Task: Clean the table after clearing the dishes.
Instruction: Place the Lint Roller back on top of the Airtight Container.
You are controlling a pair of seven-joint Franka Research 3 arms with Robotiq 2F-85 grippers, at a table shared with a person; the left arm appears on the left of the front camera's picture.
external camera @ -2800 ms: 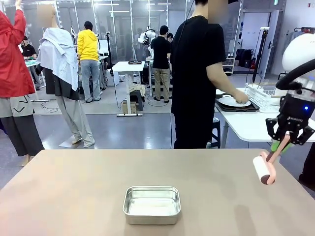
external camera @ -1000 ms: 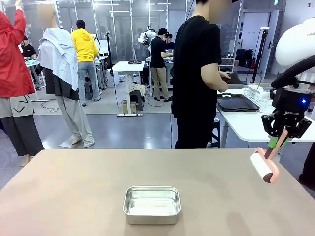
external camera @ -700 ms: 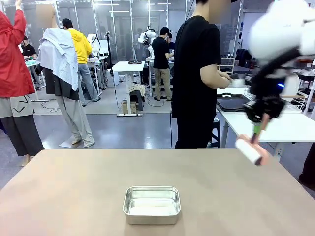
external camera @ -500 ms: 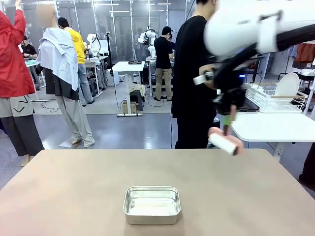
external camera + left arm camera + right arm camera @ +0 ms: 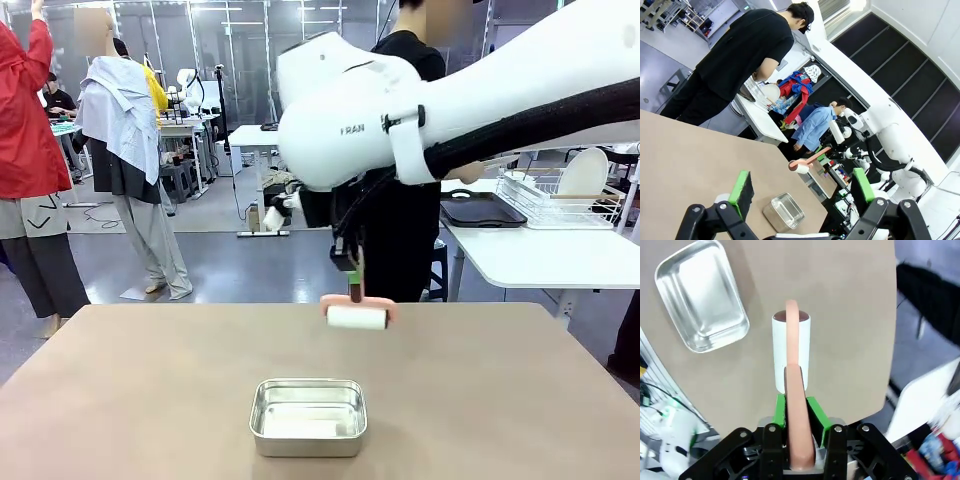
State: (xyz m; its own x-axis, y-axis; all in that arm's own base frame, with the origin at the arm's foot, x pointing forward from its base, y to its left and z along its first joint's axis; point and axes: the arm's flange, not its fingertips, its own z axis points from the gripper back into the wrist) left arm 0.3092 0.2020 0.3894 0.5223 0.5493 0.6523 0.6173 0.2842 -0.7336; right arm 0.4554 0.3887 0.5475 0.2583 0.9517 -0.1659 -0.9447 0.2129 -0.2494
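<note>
My right gripper (image 5: 350,268) (image 5: 795,407) is shut on the pink handle of a lint roller (image 5: 357,317) (image 5: 791,350). Its white roll hangs well above the beige table (image 5: 150,400) (image 5: 850,315) near the middle of the far edge, not touching it. My left gripper (image 5: 801,187) is open, its green pads (image 5: 742,187) wide apart with nothing between them, above the table (image 5: 680,165). Of the dishes, a white plate (image 5: 585,172) stands upright in a wire rack, and a dark tray (image 5: 483,210) lies on the white side table.
A shiny steel tin (image 5: 307,415) (image 5: 702,295) (image 5: 785,212) sits at the table's near middle, just in front of the roller. A person in black (image 5: 405,180) (image 5: 740,55) stands at the far side, by the white table (image 5: 540,260). My right arm (image 5: 450,110) spans across from the right.
My right arm has swung from the table's right side to the middle of the far edge, carrying the lint roller. The person has set a plate in the rack.
</note>
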